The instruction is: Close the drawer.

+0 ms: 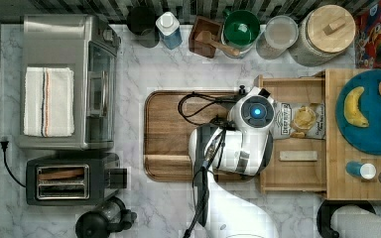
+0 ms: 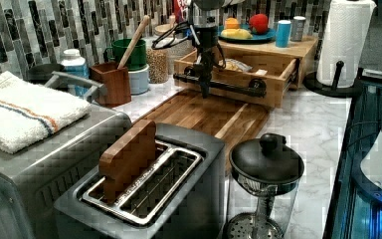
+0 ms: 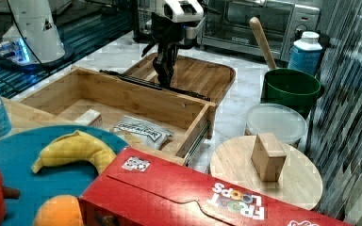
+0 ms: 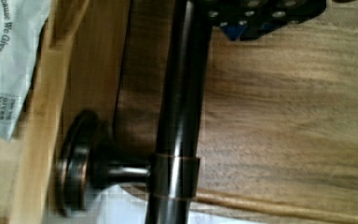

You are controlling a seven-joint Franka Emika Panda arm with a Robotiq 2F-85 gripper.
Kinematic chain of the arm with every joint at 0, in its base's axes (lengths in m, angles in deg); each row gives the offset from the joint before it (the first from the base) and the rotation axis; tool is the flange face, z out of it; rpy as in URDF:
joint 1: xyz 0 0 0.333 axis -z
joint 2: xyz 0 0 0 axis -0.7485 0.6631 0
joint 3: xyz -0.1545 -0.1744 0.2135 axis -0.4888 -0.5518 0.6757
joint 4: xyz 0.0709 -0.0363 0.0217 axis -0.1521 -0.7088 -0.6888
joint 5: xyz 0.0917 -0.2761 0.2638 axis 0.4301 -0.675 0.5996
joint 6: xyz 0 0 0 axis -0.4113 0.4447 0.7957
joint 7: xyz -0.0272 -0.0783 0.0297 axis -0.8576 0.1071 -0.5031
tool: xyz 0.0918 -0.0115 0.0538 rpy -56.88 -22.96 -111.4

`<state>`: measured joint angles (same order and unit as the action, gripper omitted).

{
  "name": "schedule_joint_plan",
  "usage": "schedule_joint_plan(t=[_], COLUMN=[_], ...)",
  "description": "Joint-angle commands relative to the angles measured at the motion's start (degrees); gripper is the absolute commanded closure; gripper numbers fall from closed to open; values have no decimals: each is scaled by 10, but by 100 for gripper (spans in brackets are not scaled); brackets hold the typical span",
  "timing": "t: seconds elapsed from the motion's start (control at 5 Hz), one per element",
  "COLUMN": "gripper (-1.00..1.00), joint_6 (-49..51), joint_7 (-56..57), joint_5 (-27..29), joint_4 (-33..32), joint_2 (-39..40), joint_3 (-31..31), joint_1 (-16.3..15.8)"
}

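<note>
Top view, left to right: one tray (image 1: 171, 134), then the gripper (image 2: 205, 87) under the arm's wrist, then one drawer (image 1: 297, 171) pulled fully out from under the top (image 1: 335, 183). In the left view, the gripper stands at one black bar handle (image 2: 229, 85) on the drawer front, over the tray's far edge. Whether the fingers are clamped on the bar or merely against it cannot be told. Behind the gripper, the drawer holds one snack bag (image 1: 297, 120) and one pale block (image 1: 298, 155). Risks: an off-centre push on the handle could skew the drawer on its slides and jam it; a glancing contact could slip off the round bar; the bag, if it stands above the drawer wall, could catch under the top. Beyond the drawer, the top carries one blue plate (image 1: 372, 131).
</note>
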<state>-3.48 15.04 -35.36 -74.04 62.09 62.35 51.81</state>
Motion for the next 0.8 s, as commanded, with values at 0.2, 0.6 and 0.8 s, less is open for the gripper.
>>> schedule_joint_plan(t=[0.2,0.6,0.8], gripper=[100,100,100], joint_6=[37,31,12], joint_7=[145,187,170], joint_5=[1,42,39], joint_4=[99,134,130], joint_2=[23,43,33], joint_3=[-63,-78,-102], joint_1=[99,145,144])
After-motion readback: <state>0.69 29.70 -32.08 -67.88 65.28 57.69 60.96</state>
